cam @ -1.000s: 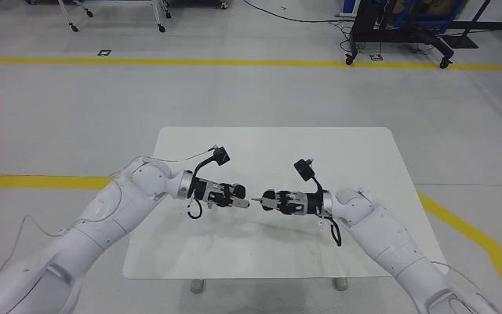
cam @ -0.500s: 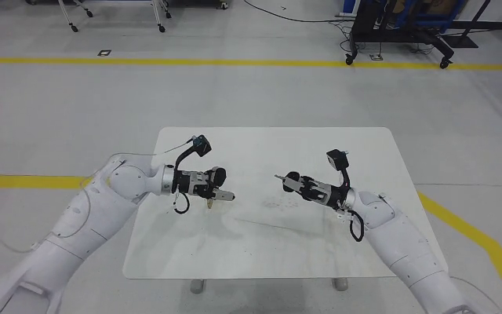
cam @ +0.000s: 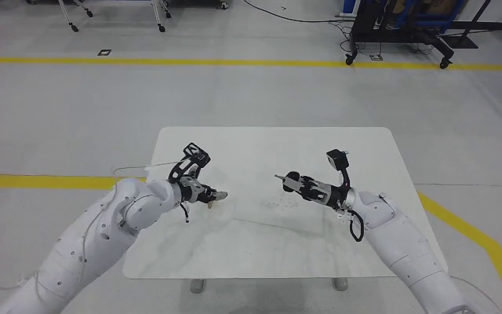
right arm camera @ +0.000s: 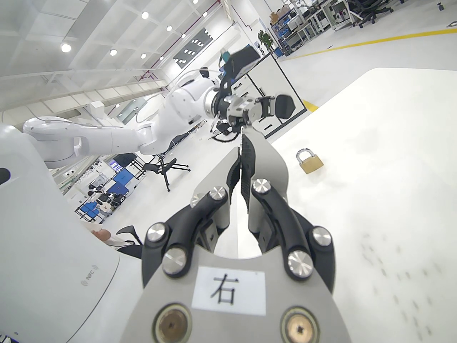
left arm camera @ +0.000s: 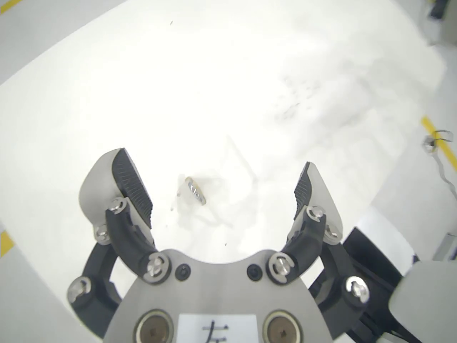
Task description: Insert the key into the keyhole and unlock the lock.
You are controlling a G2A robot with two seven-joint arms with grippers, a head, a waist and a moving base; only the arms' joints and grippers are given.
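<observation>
A small brass padlock [right arm camera: 310,164] stands on the white table [cam: 353,149], its shackle pointing up. In the left wrist view the padlock [left arm camera: 195,193] shows edge-on between the spread fingers. My left gripper [left arm camera: 214,162] hangs open just above it, holding nothing, and sits over the table's left part [cam: 217,195]. My right gripper [cam: 287,181] is held above the table's middle right, shut on the key [cam: 278,177], whose thin tip points toward the left arm. From the right wrist, the right gripper [right arm camera: 244,140] has its pads pressed together.
Dark scuff marks [cam: 276,206] dot the table between the arms. The table's left edge [cam: 149,184] is close to the left arm. Wheeled racks [cam: 396,31] stand on the floor far beyond the table.
A second ago the grippers met at the table's middle. They then pulled apart, and my left gripper has opened wide above the padlock, which stands on the table. The right arm has held still since.
</observation>
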